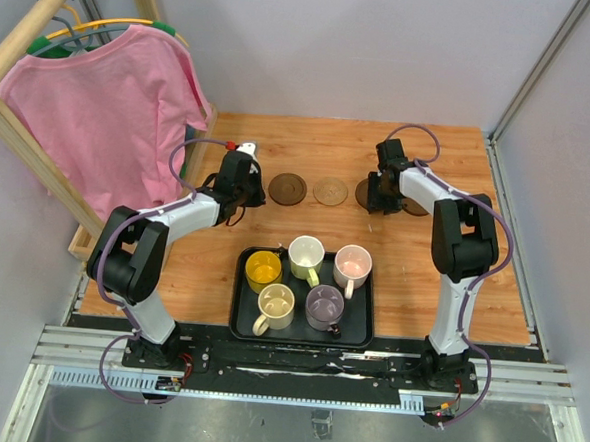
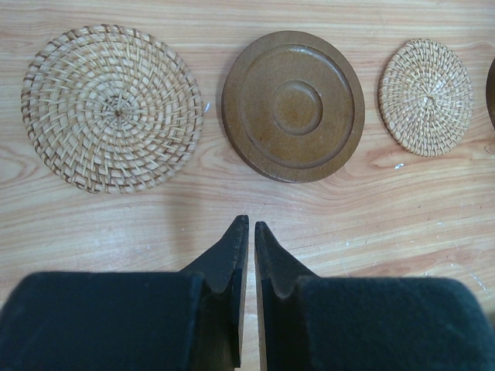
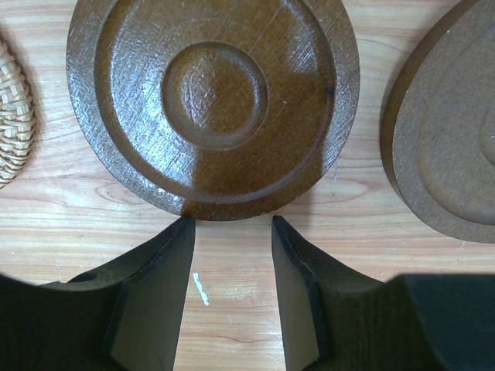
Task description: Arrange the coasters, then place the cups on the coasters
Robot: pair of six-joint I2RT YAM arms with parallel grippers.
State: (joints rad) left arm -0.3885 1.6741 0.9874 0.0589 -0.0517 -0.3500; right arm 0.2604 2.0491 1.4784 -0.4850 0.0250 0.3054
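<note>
Five coasters lie in a row across the far table. In the left wrist view they show as a tan woven coaster (image 2: 112,108), a dark brown coaster (image 2: 294,104) and a second tan coaster (image 2: 425,97). My left gripper (image 2: 247,226) is shut and empty, just short of them over bare wood. My right gripper (image 3: 232,224) is open, its tips at the near edge of a dark brown coaster (image 3: 213,104), with another dark coaster (image 3: 448,147) to its right. The yellow cup (image 1: 263,269), whitish-green cup (image 1: 306,254), pink cup (image 1: 353,263), cream cup (image 1: 275,305) and purple-grey cup (image 1: 325,305) stand on the tray.
The black tray (image 1: 237,323) sits at the near middle between the arm bases. A pink shirt (image 1: 106,109) hangs on a wooden rack (image 1: 29,150) at the far left, close to my left arm. Walls close in the back and right sides.
</note>
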